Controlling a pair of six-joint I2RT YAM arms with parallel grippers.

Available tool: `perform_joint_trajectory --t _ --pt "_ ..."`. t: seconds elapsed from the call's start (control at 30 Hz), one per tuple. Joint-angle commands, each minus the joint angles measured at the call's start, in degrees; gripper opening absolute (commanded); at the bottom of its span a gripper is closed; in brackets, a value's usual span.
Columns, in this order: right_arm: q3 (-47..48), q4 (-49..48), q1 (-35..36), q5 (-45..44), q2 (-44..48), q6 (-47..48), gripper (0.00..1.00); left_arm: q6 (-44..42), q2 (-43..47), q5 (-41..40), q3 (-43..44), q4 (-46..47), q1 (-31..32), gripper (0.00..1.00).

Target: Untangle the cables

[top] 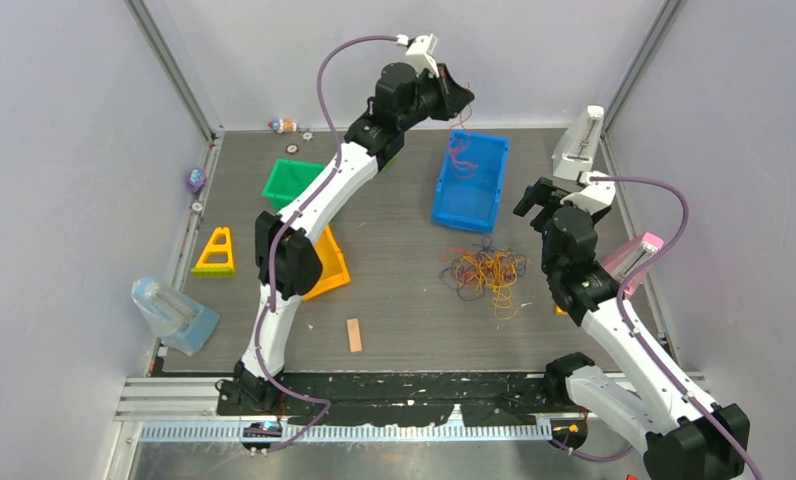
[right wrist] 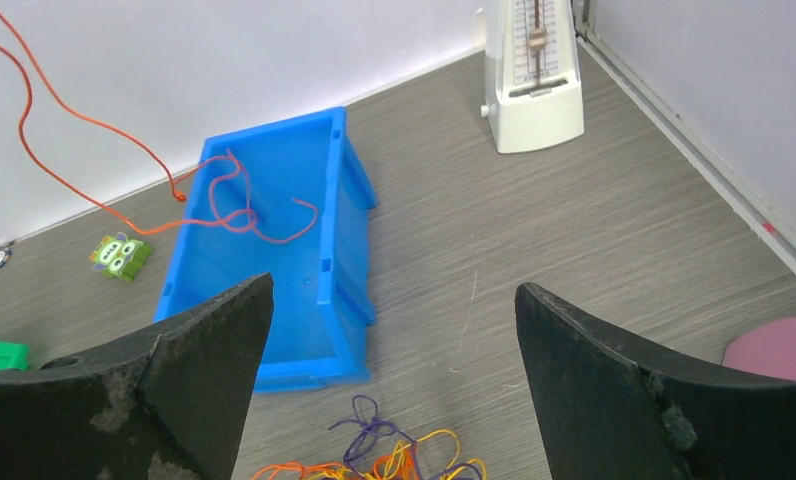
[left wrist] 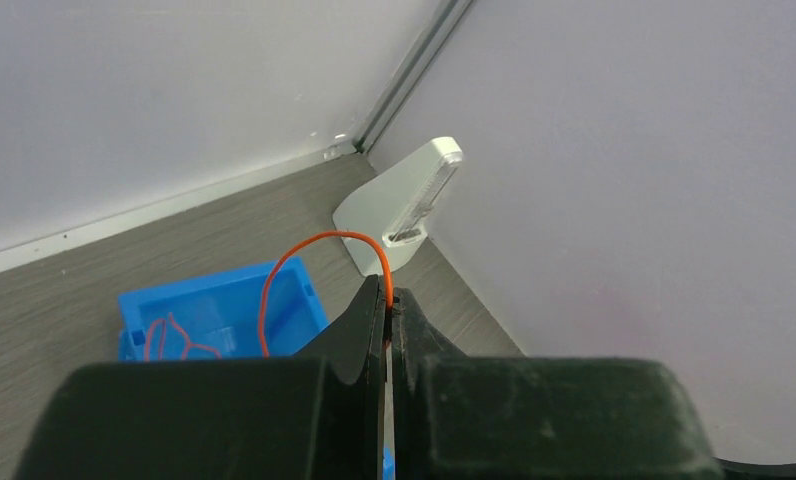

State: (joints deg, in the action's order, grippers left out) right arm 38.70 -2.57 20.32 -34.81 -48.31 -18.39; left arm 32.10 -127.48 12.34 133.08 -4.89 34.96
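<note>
left gripper (left wrist: 389,300) pinches orange wire (left wrist: 326,234) over far-edge blue bin (top: 464,215), likely to drop it | right gripper (right wrist: 394,290) wide, empty, near tangle (top: 484,270)

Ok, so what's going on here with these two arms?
The left end effector is raised above the blue bin, shut on one orange cable that hangs down toward the bin. The rest of the cables sit in a tangled pile on the table in front of the bin. The right end effector is open and holds nothing, hovering near that pile.
</note>
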Motion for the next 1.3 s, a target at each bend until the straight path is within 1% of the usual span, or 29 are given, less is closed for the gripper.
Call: perform_joint_trajectory --t 0.0,0.2,0.23,0.27,0.3,0.33,0.37,0.4,0.43,0.47,0.5,0.53,0.57,0.6,0.67,0.73,0.77,0.83,0.9,1.0,1.03,1.1,1.17,1.2,1.23,1.27 --pt "-0.8 -1.7 -1.9 2.2 -1.3 -3.8 0.95 0.1 -1.2 0.4 -0.5 1.8 -0.2 0.0" --pt "-0.8 -0.8 -3.3 4.1 -1.5 -4.5 0.95 1.7 -4.5 -0.8 0.2 -4.7 -0.2 0.01" --pt "-0.7 -0.7 -3.5 4.6 -1.8 -4.5 0.95 1.9 -5.0 -1.2 0.4 -6.2 -0.1 0.11" --pt "-0.6 -0.2 -3.9 5.6 -2.0 -4.6 0.95 2.3 -5.6 -1.3 1.1 -7.7 -0.1 0.27" --pt "-0.2 0.1 -4.0 6.1 -2.5 -4.9 0.95 2.4 -6.3 -1.0 2.2 -9.7 -0.2 0.46" --pt "0.1 0.9 -4.4 7.7 -2.8 -5.0 0.95 2.1 -6.9 -1.0 3.5 -12.0 -0.1 0.6" --pt "1.0 1.5 -4.7 8.7 -3.8 -4.9 0.95 2.0 -7.3 -1.1 4.5 -13.8 -0.1 0.7" --pt "1.8 4.1 -5.3 11.4 -4.5 -5.0 0.95 1.5 -6.9 -1.1 4.8 -14.7 -0.2 0.78" --pt "4.2 5.8 -5.7 12.5 -6.4 -5.3 0.95 0.8 -6.2 -1.0 4.5 -15.1 -0.2 0.79" --pt "5.7 10.2 -6.0 14.9 -7.4 -5.3 0.95 0.1 -5.3 -0.9 4.0 -15.5 -0.2 0.8" --pt "8.4 12.3 -6.1 17.1 -9.7 -5.3 0.95 -0.8 -4.3 -0.7 3.6 -16.1 -0.2 0.8" --pt "9.7 16.9 -6.2 17.8 -10.8 -5.5 0.95 -1.8 -3.2 -0.7 3.2 -16.8 -0.2 0.8" --pt "11.6 19.2 -6.2 19.1 -12.8 -6.1 0.95 -2.6 -2.0 -0.9 2.8 -17.8 -0.2 0.81" --pt "12.2 22.7 -6.2 20.1 -13.7 -6.3 0.95 -3.4 -0.9 -1.0 2.4 -18.9 -0.2 0.81" --pt "12.3 26.6 -6.2 22.4 -16.1 -7.0 0.95 -4.7 2.0 -0.1 0.6 -20.9 -0.2 0.84" --pt "9.8 27.4 -6.2 24.4 -16.6 -7.9 0.97 -5.3 5.9 2.3 -3.5 -21.4 -0.2 0.89" --pt "8.7 26.4 -6.4 25.3 -16.6 -8.7 1.0 -5.5 7.9 3.0 -6.0 -21.7 0.0 0.91" --pt "5.6 24.4 -6.6 27.2 -16.8 -9.9 0.93 -5.5 13.3 3.8 -12.2 -21.8 0.4 0.9" --pt "3.8 23.3 -6.7 29.1 -18.0 -11.0 0.9 -6.8 18.6 2.3 -20.1 -21.3 1.7 0.9" --pt "2.3 22.8 -6.7 32.0 -20.9 -11.4 0.87 -9.4 28.1 -2.1 -36.9 -15.1 4.2 0.9" --pt "1.4 22.4 -6.7 32.4 -22.0 -11.6 0.87 -9.5 31.9 -2.7 -41.4 -12.8 4.7 0.9" --pt "-0.7 21.0 -6.5 33.5 -23.1 -11.8 0.84 -8.9 35.9 -2.0 -49.6 -9.3 5.0 0.9" --pt "-2.9 17.3 -6.1 39.4 -24.0 -12.3 0.76 -7.9 40.4 -1.2 -57.8 -6.7 5.1 0.89" --pt "-3.7 15.2 -5.3 41.1 -24.3 -12.5 0.65 -7.6 41.9 -1.5 -60.9 -5.9 5.1 0.88" --pt "-4.9 14.0 -4.8 44.0 -24.7 -13.1 0.6 -7.5 43.5 -1.9 -64.0 -4.9 5.3 0.88" --pt "-5.3 12.1 -3.0 45.1 -24.9 -13.7 0.5 -7.5 44.9 -2.3 -67.2 -3.1 5.4 0.88"
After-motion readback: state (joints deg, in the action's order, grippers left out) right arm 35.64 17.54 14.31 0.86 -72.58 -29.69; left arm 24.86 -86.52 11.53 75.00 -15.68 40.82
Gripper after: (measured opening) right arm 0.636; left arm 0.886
